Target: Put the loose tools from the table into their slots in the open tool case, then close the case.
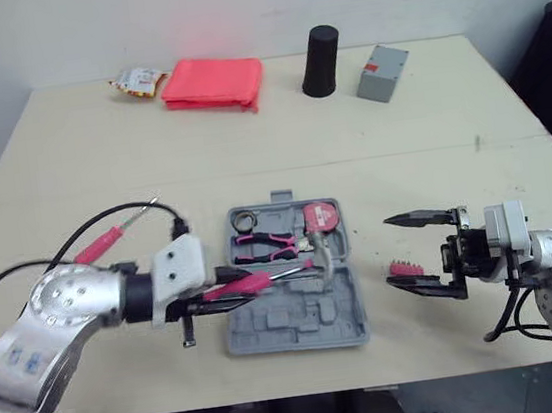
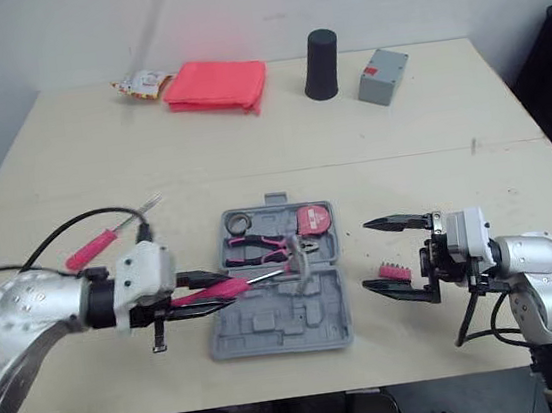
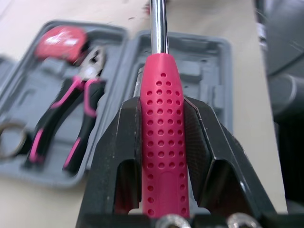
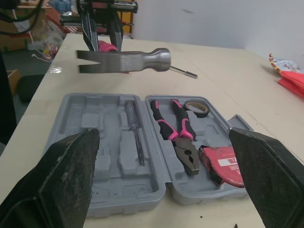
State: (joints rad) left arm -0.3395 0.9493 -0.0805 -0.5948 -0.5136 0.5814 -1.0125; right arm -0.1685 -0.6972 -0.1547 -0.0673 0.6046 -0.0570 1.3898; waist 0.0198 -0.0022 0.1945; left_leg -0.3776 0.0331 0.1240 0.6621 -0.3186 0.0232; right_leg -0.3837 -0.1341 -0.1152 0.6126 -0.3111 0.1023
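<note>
Hammer point(image 4: 123, 61), in left tool point(image 3: 160, 107) (over case point(image 1: 301, 329))

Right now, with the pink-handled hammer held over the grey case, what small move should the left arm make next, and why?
Probably lower the left hand a little, easing the pink-handled steel hammer toward the empty recesses of the open grey plastic tool case. The hand is shut on the handle, and the hammer head hangs in the air above the case.
</note>
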